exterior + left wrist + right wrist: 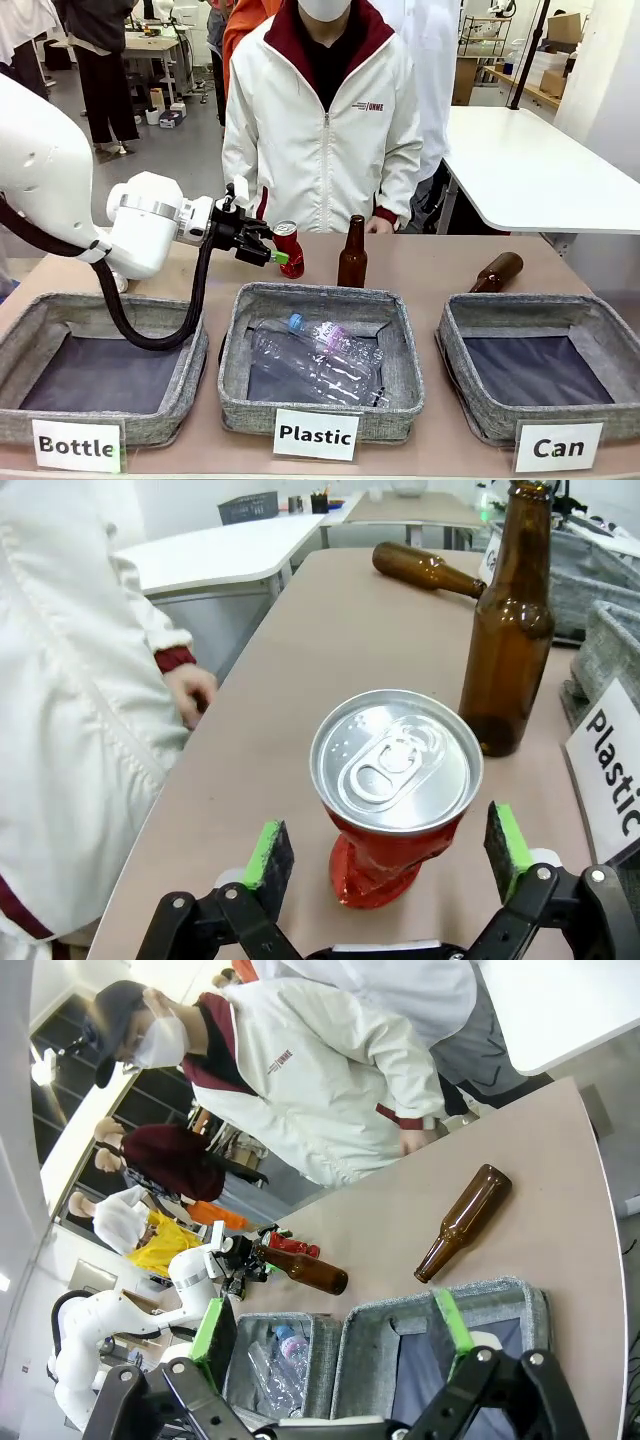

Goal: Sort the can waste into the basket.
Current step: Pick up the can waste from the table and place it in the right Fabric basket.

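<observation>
The desk [430,265] carries grey baskets along its near edge. The basket labelled "Can" [530,303] sits at the robot's far right, its dark lining bare. The left arm [150,225] reaches in level from the left, behind the "Plastic" basket [320,292]. The red can [289,248] appears to stand on the desk with its long axis vertical, silver top up and lower body crushed. A brown bottle [352,252] stands upright just beside it. The left jaws are spread wide, one green pad on either side of the can, neither touching. The right jaws are held high, wide and empty, off to the right. Judgement: the left arm is plainly nearer and needs only to close squarely.
</observation>
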